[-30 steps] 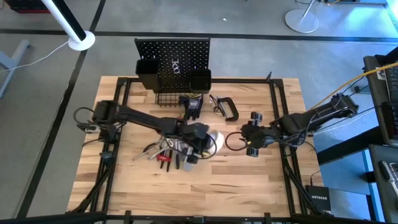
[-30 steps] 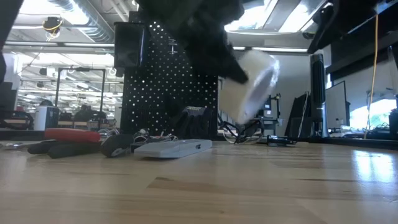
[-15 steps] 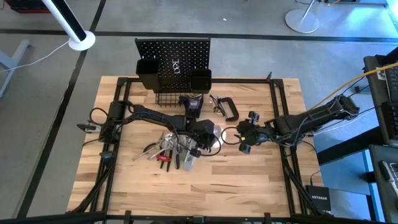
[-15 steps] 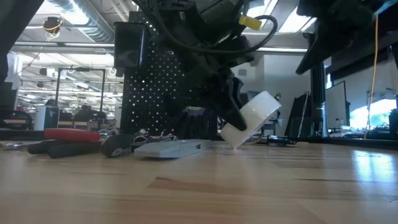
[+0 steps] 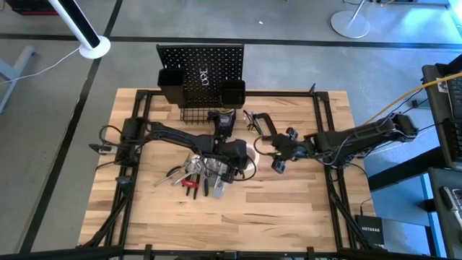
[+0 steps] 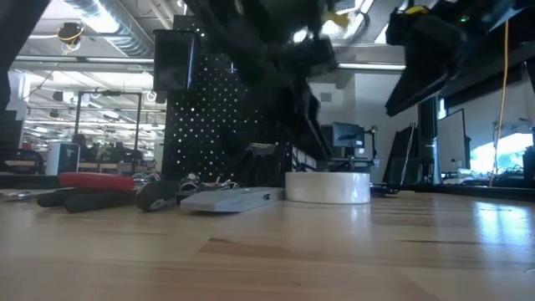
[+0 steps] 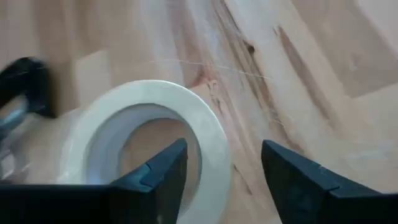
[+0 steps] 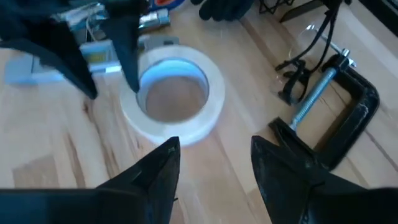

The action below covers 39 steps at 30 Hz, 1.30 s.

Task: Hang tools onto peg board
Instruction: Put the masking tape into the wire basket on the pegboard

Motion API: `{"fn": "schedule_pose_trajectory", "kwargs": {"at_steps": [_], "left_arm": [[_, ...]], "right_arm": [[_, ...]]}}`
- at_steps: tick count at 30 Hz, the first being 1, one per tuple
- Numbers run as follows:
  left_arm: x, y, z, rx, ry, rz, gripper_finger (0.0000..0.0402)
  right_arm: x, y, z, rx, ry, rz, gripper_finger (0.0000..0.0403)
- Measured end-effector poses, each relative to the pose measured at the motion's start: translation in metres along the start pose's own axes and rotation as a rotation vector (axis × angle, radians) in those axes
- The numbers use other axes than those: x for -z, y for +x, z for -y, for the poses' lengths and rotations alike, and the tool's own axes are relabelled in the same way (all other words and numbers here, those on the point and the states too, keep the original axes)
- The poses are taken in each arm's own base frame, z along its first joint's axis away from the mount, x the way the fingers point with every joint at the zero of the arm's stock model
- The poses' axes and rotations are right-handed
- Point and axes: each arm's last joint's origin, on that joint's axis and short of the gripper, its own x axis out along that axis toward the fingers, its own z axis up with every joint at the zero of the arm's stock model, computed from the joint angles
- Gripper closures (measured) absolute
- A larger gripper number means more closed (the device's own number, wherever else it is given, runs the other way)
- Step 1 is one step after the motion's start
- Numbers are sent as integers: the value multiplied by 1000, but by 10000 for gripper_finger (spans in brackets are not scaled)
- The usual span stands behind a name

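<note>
So the pale, flat ring of tape [image 6: 328, 187] is lying on the wooden tabletop [image 5: 289, 209] right in the middle, roughly at 6 o'clock from the upright black perforated peg board [image 5: 202, 66], with nothing gripping it. The left gripper [image 5: 234, 165] hangs right over it with its fingers spread: in its wrist view one dark finger [image 7: 163, 171] sits inside the ring's hole and the other outside the wall, neither squeezing. The right gripper [image 5: 278, 160] is at about 3 o'clock of the roll, close, fingers [image 8: 283, 168] also apart and empty, pointed at the ring.

What I'd worry about: both arms are crowding one small roll. If the right one pushes in while the left is parked there, they could knock wrists, or shove the roll sideways into the pile of red- and black-handled pliers [image 5: 189, 183] and the silver level bar [image 6: 230, 198] at 9 o'clock. The black metal C-clamp [image 8: 333, 124] sits just beside the right gripper, so a sloppy approach could snag it. Also, a flat ring is awkward to pinch; a grab on just one wall may let it tilt and slip before it reaches a peg.
</note>
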Motion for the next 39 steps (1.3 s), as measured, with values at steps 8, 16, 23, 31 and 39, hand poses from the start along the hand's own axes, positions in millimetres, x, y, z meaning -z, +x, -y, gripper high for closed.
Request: {"fn": "schedule_pose_trajectory", "kwargs": {"at_steps": [8, 16, 23, 31, 39], "left_arm": [[-7, -73, 17, -64, -198, -97, 204], [42, -104, 45, -261, -424, -131, 204], [81, -101, 62, -315, -607, -89, 204], [87, -94, 66, -307, -625, -45, 204], [82, -94, 65, -301, -632, 6, 204]], "right_arm": [[-12, 39, 6, -4, 87, -18, 134], [-23, 87, 16, 52, 156, -160, 133], [-31, 121, 26, 41, 192, -300, 150], [-29, 137, 27, 35, 172, -349, 171], [-27, 140, 26, 59, 152, -343, 271]]}}
